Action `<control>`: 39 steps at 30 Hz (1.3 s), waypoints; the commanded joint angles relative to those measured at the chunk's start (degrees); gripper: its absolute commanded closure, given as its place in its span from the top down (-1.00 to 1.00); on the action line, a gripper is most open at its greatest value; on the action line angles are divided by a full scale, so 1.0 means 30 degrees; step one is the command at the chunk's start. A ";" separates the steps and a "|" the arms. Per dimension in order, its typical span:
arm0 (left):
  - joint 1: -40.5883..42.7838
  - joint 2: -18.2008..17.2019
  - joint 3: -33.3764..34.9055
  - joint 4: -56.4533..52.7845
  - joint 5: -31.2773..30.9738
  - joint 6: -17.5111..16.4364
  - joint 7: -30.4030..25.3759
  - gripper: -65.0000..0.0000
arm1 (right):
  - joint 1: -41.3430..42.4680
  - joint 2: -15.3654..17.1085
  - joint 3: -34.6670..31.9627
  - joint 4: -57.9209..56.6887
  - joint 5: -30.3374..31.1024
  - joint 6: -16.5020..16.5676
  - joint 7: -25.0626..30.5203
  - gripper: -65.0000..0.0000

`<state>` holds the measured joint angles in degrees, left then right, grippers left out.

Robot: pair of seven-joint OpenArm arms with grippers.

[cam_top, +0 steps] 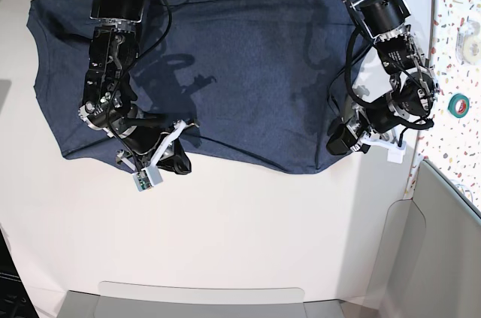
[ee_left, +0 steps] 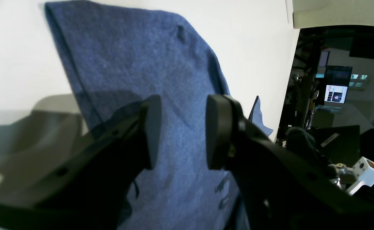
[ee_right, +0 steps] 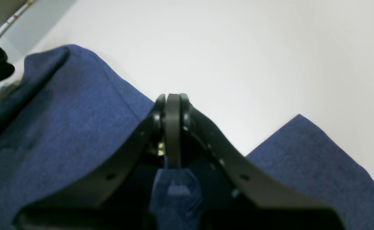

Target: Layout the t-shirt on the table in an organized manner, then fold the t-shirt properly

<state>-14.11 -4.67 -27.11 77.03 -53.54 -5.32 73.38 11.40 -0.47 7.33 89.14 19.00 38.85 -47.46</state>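
In the left wrist view the left gripper hangs over the shirt, its fingers apart with only cloth showing between them; nothing is held. In the right wrist view the right gripper has its fingers pressed together, holding nothing, above the edge of the shirt. The base view shows the shirt spread flat across the far part of the table, the right gripper at its near hem, the left gripper at its near corner
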 commanded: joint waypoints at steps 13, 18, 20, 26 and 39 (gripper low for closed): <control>-0.0088 -0.0217 -0.0032 0.0300 -0.0483 -0.0028 -0.0125 -0.36 | 0.0435 0.0083 0.0032 0.0395 0.0332 0.0310 0.0509 -1.00; -0.0088 -0.0217 -0.0032 0.0300 -0.0454 -0.0028 -0.0125 -0.36 | 0.0435 0.0083 -0.0027 0.0395 0.0332 0.0310 0.0509 -1.00; -0.0088 -0.0217 -0.0032 0.0300 -0.0425 -0.0028 -0.0212 -0.36 | 0.0435 0.0025 -0.0027 0.0395 0.0332 0.0310 0.0509 -1.00; 0.0000 -0.0100 0.0027 0.0270 -0.0513 -0.0116 -0.2147 -0.36 | 0.0435 -0.0034 -0.0027 0.0395 0.0332 0.0310 0.0509 -1.00; -0.0352 0.0838 0.0085 0.0241 -0.1744 -0.2285 -0.1678 -0.36 | 0.0406 -0.0327 -0.1404 0.0864 0.0332 0.0310 0.0509 -1.00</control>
<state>-13.56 -1.76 -27.11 76.97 -57.36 -11.79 68.95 11.27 -1.30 3.20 90.30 18.63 38.85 -47.77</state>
